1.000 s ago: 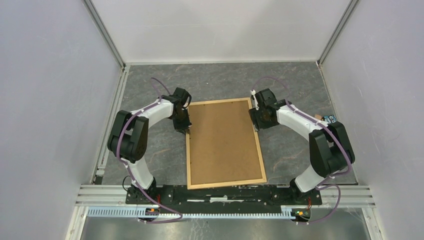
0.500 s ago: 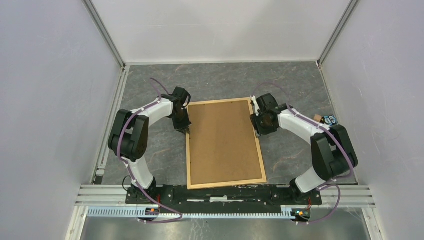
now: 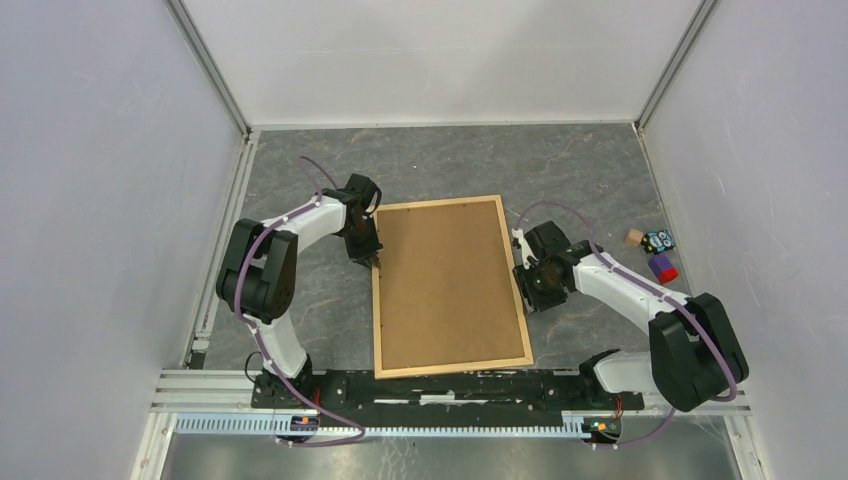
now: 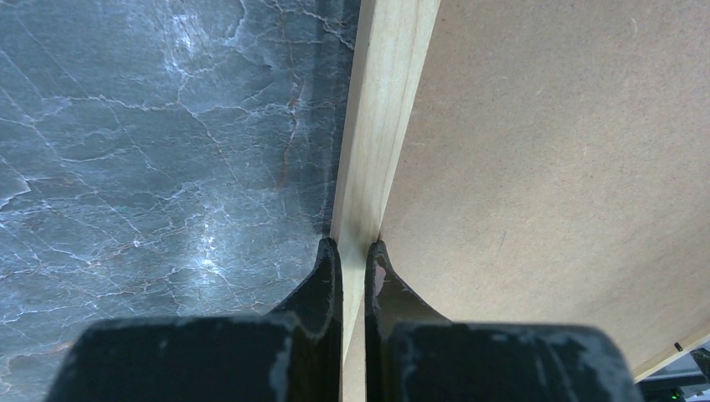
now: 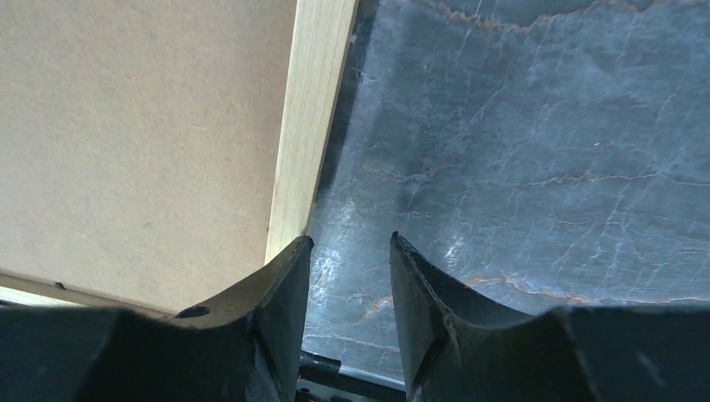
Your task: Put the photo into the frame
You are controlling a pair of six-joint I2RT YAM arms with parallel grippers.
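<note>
The left gripper [image 4: 353,251] is clamping the thin wooden left rail of the frame [image 4: 383,117]. One fingertip is pressing on the rail's outer side, over the table [image 4: 151,167], and the other on its inner side, against the brown backing board [image 4: 569,151]. The frame is lying flat, stretching ahead of those fingers. The right gripper [image 5: 350,244] is hanging just outside the frame's right rail with its jaws parted, only bare table showing between them. Its nearer finger is sitting just beside the rail, gripping nothing.

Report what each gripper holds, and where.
Left gripper pinches the frame by its left rail. Right gripper holds nothing, jaws apart beside the right rail.
</note>
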